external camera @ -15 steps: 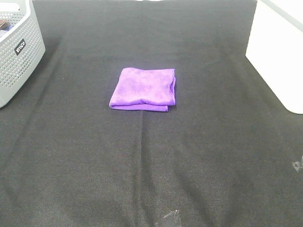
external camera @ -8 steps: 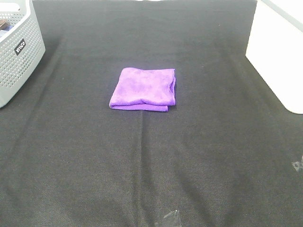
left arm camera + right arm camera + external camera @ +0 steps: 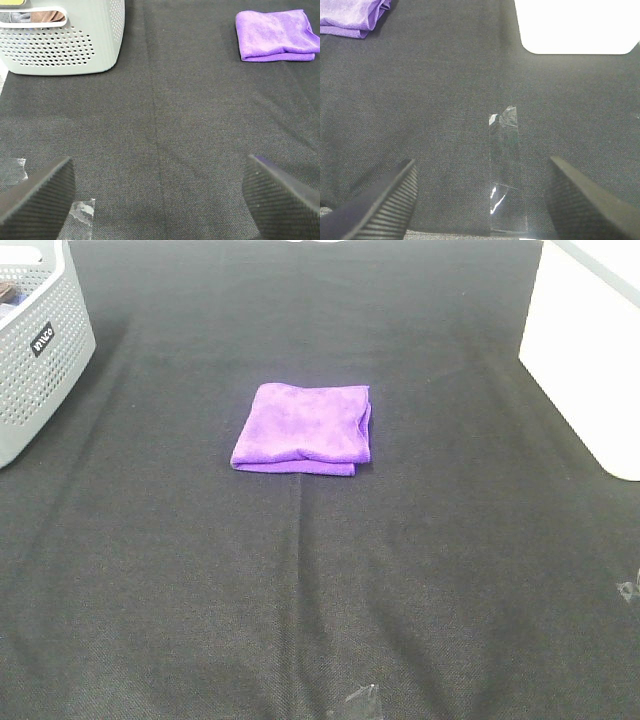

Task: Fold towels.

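Purple towel (image 3: 303, 430) lies folded mid-counter (image 3: 300, 590), well apart from both arms.
Left fingers (image 3: 37, 197) and right fingers (image 3: 577, 197) are spread wide, holding nothing; the towel lies ahead, neither arm clearly nearer, its longer side across.

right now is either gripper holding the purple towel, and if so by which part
Nothing is held. The left gripper and right gripper are both open over bare black cloth, and the folded purple towel lies apart from them.

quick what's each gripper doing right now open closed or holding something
Left gripper: open, holding nothing, well short of the purple towel.
Right gripper: open, holding nothing.
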{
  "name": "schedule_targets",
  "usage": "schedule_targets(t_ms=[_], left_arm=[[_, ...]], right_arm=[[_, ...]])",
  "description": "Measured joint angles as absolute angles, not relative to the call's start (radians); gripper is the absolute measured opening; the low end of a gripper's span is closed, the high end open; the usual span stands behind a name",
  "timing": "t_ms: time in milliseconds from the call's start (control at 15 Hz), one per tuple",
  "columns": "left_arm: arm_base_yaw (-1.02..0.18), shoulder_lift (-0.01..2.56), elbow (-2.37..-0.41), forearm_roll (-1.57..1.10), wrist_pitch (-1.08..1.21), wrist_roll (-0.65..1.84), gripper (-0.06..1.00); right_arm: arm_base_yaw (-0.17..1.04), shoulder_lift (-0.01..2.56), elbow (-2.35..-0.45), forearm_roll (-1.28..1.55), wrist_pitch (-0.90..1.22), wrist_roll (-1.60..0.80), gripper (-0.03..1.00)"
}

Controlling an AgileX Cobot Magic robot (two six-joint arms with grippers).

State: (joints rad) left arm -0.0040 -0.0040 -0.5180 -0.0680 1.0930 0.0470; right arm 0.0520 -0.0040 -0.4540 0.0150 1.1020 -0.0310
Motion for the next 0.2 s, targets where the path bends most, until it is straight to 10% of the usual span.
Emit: schedule_targets(t_ms=[200], left_arm=[[-0.004, -0.004, -0.518, -0.068, 1.093, 0.047, 0.85]], right_arm=[[0.052, -0.004, -0.454, 0.015, 1.102, -0.031, 0.69]])
